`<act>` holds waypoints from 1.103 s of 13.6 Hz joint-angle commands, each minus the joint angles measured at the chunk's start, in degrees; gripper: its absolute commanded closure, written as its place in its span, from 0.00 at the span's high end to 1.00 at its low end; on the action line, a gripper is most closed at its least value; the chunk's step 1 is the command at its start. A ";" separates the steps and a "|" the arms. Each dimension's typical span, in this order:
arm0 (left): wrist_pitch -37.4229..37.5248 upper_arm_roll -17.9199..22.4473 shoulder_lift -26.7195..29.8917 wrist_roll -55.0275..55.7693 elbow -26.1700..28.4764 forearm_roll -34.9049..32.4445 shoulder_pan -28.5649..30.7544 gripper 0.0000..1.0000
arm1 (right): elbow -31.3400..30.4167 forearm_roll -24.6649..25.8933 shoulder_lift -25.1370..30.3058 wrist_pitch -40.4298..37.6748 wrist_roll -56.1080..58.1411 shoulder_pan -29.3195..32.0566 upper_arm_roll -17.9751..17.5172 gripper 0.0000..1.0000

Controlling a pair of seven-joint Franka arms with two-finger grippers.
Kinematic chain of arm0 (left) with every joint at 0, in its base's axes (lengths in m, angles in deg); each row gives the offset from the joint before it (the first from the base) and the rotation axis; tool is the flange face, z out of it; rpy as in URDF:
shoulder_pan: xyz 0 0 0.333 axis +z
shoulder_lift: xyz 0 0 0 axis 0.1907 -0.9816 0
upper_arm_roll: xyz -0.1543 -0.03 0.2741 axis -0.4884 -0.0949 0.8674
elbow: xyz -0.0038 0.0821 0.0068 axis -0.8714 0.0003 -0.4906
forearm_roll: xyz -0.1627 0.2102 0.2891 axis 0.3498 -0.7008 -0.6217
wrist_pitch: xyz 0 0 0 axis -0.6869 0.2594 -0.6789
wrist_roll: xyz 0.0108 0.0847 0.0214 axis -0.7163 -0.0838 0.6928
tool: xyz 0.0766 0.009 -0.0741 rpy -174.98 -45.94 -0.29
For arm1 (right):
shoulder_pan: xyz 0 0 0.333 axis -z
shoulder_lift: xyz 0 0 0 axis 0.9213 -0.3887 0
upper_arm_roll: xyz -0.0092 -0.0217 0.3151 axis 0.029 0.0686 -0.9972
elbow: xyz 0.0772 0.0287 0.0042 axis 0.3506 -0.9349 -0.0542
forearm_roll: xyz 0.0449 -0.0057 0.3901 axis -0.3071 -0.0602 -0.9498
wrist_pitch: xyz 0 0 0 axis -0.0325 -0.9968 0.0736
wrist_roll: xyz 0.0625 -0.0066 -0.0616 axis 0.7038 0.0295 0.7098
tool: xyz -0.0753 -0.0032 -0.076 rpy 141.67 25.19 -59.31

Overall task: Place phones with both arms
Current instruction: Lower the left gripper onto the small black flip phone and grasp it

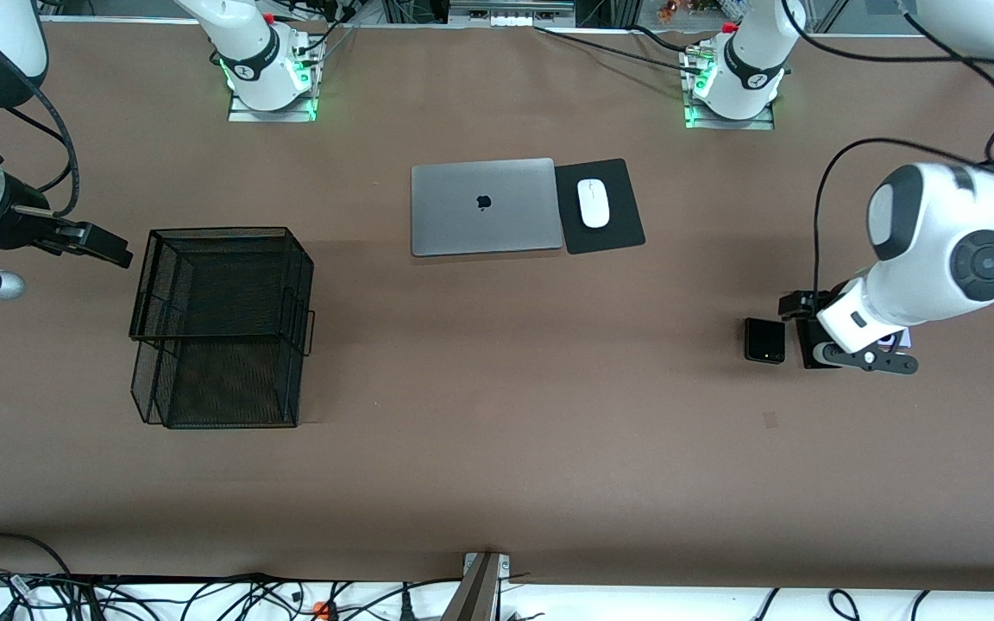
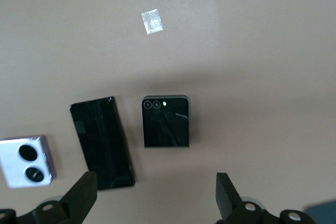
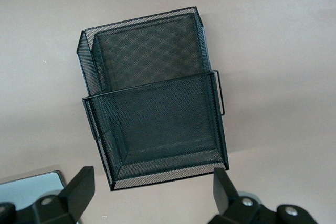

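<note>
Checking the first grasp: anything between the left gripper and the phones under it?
Nothing visible. The left gripper hangs open over the folded black phone, with the long black phone and lilac phone lying apart beside it on bare table.

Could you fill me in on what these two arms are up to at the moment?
Nothing is held yet. The left tool hangs open above three phones lying side by side on the table: a folded black phone, a long black phone and a lilac phone. The right tool hangs open beside the black mesh tray stack, whose trays are empty. The closed laptop and mouse sit untouched.
</note>
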 commanded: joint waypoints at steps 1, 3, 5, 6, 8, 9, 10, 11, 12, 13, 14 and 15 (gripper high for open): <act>-8.58 -0.04 0.15 -1.50 5.71 -1.04 0.33 1.00 | 0.45 -0.18 0.11 -0.49 0.37 0.16 -0.16 1.00; -14.66 -0.04 -0.74 -1.41 8.87 -1.04 0.33 1.00 | 0.45 -0.18 0.11 -0.49 0.37 0.16 -0.16 1.00; -19.76 -0.04 -2.40 -1.32 11.16 -1.04 0.41 1.00 | 0.45 -0.18 0.11 -0.49 0.28 0.16 -0.16 1.00; -23.61 -0.04 -3.37 -1.23 12.65 -1.04 0.76 1.00 | 0.45 -0.18 0.11 -0.49 0.37 0.16 -0.16 1.00; -28.82 -0.04 -5.39 -0.36 14.25 -0.95 1.38 1.00 | 0.45 -0.27 0.11 -0.49 0.37 0.16 -0.16 1.00; -29.27 -0.04 -6.18 0.60 14.25 -0.95 1.38 1.00 | 0.45 -0.18 0.03 -0.49 0.37 0.16 -0.16 1.00; -30.32 -0.04 -6.97 1.57 14.25 -0.95 1.38 1.00 | 0.45 -0.27 0.11 -0.49 0.28 0.16 -0.16 1.00; -31.63 -0.04 -7.85 2.80 14.25 -0.87 1.38 1.00 | 0.45 -0.27 0.03 -0.49 0.28 0.16 -0.16 1.00; -32.26 -0.04 -8.56 4.20 14.16 -0.86 1.29 1.00 | 0.45 -0.18 0.02 -0.49 0.37 0.16 -0.16 1.00; -32.35 -0.04 -8.74 4.91 14.16 -0.86 0.94 1.00 | 0.45 -0.27 0.11 -0.49 0.37 0.16 -0.16 1.00; -32.35 -0.04 -8.91 4.92 14.16 -0.86 0.85 1.00 | 0.45 -0.27 0.11 -0.49 0.37 0.16 -0.16 1.00; -32.53 -0.04 -9.52 4.92 14.07 -0.86 0.85 1.00 | 0.45 -0.27 0.11 -0.49 0.37 0.16 -0.16 1.00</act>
